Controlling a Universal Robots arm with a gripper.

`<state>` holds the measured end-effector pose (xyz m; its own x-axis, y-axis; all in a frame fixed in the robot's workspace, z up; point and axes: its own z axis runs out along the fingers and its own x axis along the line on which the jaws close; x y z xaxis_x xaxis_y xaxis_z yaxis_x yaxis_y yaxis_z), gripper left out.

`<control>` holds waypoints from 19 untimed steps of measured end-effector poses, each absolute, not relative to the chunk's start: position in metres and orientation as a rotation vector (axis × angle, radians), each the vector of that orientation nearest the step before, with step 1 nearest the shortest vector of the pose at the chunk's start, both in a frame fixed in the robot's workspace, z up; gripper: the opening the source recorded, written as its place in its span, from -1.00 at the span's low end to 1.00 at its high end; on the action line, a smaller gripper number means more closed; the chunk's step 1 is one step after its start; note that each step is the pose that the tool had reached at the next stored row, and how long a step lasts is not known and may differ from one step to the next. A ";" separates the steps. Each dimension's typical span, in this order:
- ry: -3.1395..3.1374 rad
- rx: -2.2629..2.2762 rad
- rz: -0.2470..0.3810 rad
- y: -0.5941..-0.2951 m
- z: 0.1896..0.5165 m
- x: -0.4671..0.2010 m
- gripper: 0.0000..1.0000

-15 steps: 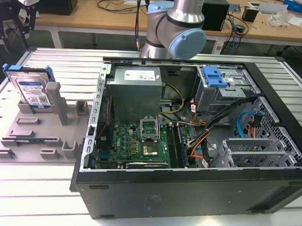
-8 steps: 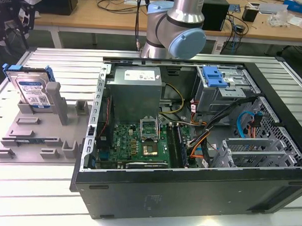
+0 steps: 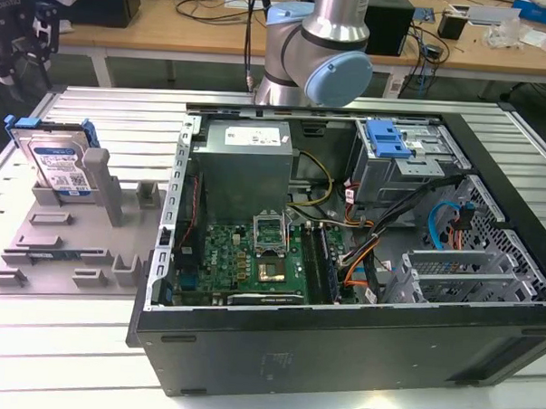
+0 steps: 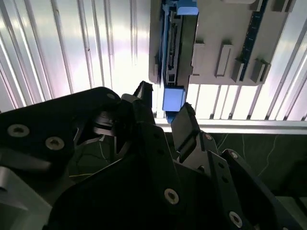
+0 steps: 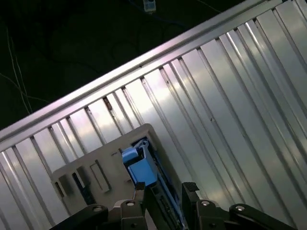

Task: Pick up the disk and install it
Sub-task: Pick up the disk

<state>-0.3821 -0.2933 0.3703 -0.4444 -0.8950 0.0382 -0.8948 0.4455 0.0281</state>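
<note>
The disk (image 3: 59, 163) is a silver drive with a blue-and-white label in a blue bracket. It stands on edge in a slot of the grey holder (image 3: 72, 246) at the exterior view's left. My gripper (image 3: 21, 67) hangs above it and a little further left, apart from it. In the second wrist view the gripper (image 4: 165, 108) is open, and the disk (image 4: 170, 43) shows edge-on below the gap between its fingers. The first wrist view also has the disk (image 5: 143, 167) lined up under the open gripper (image 5: 165, 189).
An open computer case (image 3: 339, 352) fills the middle and right of the ribbed metal table (image 3: 58, 358). Inside it are a motherboard (image 3: 252, 262), a power supply (image 3: 243, 162) and a metal drive cage with a blue tab (image 3: 389, 137). The arm's base (image 3: 320, 53) stands behind the case.
</note>
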 end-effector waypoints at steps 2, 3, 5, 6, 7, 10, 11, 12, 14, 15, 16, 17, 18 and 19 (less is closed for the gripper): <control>-2.592 1.690 -0.003 -0.293 0.370 -0.382 -0.13; -2.577 1.712 -0.002 -0.293 0.370 -0.382 -0.13; -2.532 1.776 0.001 -0.293 0.369 -0.382 -0.13; -2.512 1.803 0.003 -0.293 0.369 -0.382 -0.13; -2.494 1.828 0.004 -0.293 0.369 -0.382 -0.13; -2.425 1.916 0.010 -0.293 0.369 -0.382 -0.13; -2.400 1.946 0.013 -0.293 0.369 -0.382 -0.13; -2.382 1.967 0.014 -0.293 0.368 -0.382 -0.13; -2.345 2.009 0.018 -0.293 0.368 -0.382 -0.13; -2.324 2.033 0.020 -0.293 0.368 -0.382 -0.13; -2.306 2.053 0.022 -0.293 0.368 -0.382 -0.13; -2.283 2.077 0.024 -0.293 0.368 -0.382 -0.13; -2.264 2.097 0.026 -0.293 0.368 -0.382 -0.13; -2.237 2.123 0.031 -0.293 0.368 -0.382 -0.13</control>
